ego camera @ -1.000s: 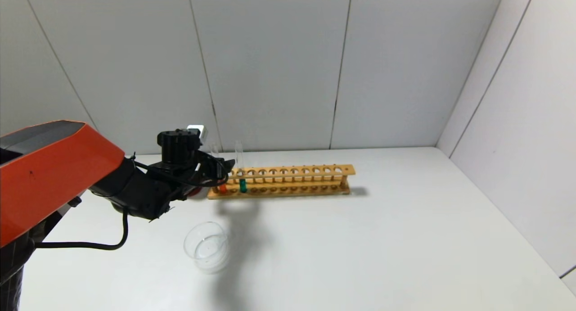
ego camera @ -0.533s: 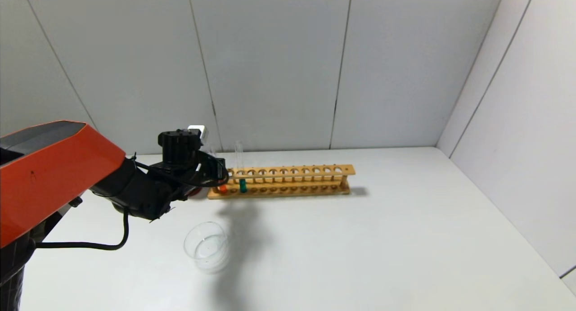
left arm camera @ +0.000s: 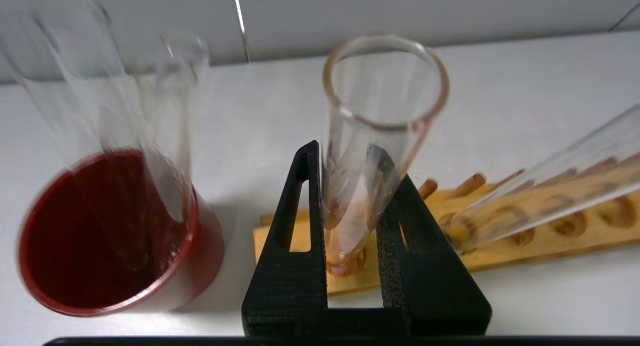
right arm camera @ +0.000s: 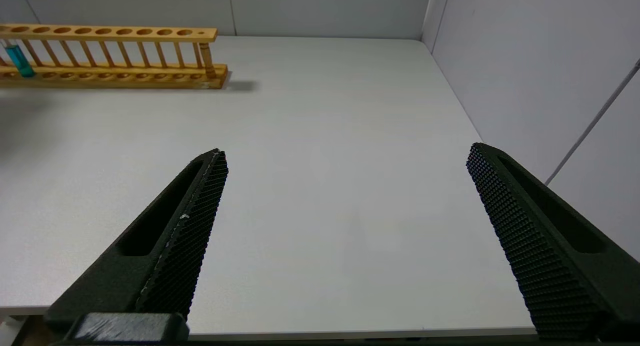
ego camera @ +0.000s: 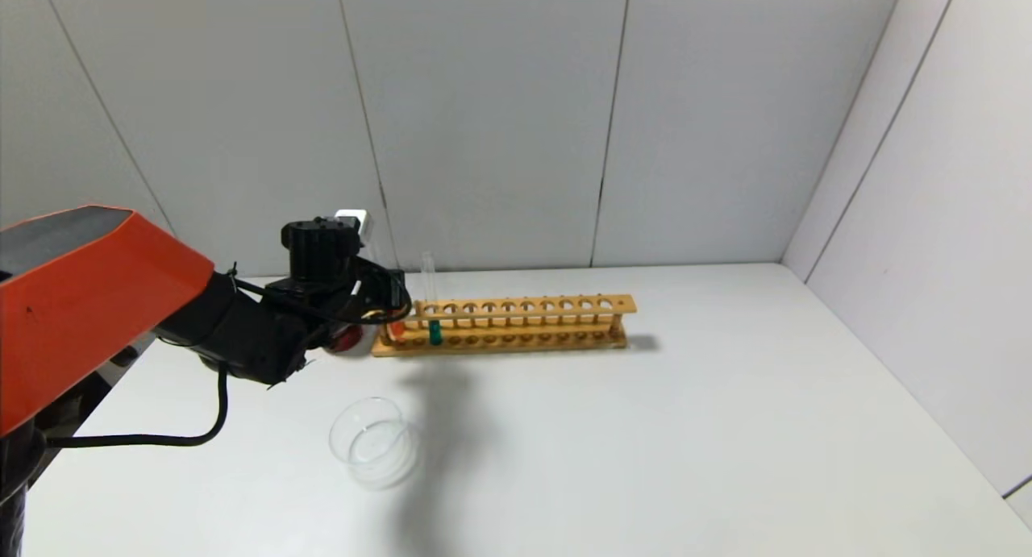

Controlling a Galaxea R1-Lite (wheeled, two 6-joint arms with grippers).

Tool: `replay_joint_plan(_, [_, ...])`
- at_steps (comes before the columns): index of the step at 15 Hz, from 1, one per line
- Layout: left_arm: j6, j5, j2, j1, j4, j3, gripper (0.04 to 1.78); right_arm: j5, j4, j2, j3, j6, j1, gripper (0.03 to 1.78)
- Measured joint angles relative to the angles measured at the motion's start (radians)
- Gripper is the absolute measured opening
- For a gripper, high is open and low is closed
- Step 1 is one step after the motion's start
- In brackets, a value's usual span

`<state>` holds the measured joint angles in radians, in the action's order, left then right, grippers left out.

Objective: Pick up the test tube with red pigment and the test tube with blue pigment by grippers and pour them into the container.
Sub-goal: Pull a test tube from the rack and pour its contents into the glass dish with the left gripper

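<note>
My left gripper [ego camera: 389,297] is shut on the test tube with red pigment [ego camera: 395,329] at the left end of the wooden rack [ego camera: 516,325]. In the left wrist view its black fingers [left arm camera: 295,221] clamp the tube [left arm camera: 382,90], whose bottom hangs just above the rack base. The test tube with blue pigment [ego camera: 434,330] stands upright in the rack beside it and also shows in the right wrist view [right arm camera: 20,60]. The clear glass container [ego camera: 372,442] sits on the table nearer to me. My right gripper [right arm camera: 345,155] is open and empty, over bare table.
A dark red cup [ego camera: 343,339] holding plain clear tubes [left arm camera: 165,110] stands just left of the rack. The white table [ego camera: 685,444] is walled at the back and on the right.
My left arm has risen slightly and the red-pigment tube has come up a little in the rack. The blue tube, the container and the right gripper have not moved.
</note>
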<state>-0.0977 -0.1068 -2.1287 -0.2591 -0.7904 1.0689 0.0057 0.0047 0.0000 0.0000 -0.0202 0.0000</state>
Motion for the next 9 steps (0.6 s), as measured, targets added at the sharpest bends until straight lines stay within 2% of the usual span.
replay_joint_plan(5, [0.013,-0.008,0.104,0.002,0.184,0.113,0.33,0.0,0.0,0.0,0.0,0.0,0.0,1.75])
replay_joint_plan(9, [0.032,-0.019,0.18,-0.001,0.272,0.174,0.33,0.0,0.0,0.0,0.0,0.0,0.0,1.75])
